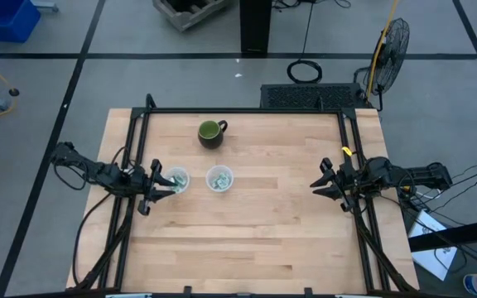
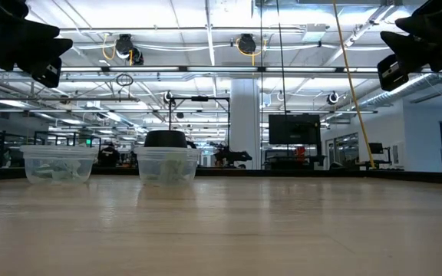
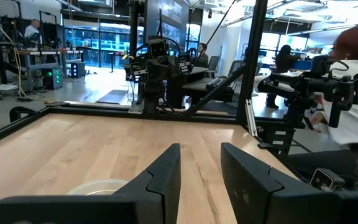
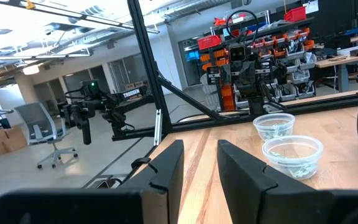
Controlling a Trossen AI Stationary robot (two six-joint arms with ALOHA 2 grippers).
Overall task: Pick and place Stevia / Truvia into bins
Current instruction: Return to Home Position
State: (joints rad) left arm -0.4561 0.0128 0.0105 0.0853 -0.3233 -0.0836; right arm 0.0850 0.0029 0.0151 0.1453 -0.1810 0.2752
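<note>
Fingers (image 3: 166, 177) slightly parted, empty: left gripper (image 1: 169, 185) at left edge of the pale wooden table (image 1: 247, 236), right gripper (image 1: 316, 187) at right edge. Pale green-white paper sachets (image 1: 219, 181) lie inside both small round clear plastic cups (image 1: 209, 177).

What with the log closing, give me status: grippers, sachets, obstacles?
Left gripper open, empty, by the left cup. Right gripper open, empty, at table's right edge. Sachets in both cups. Nothing in the way.
</note>
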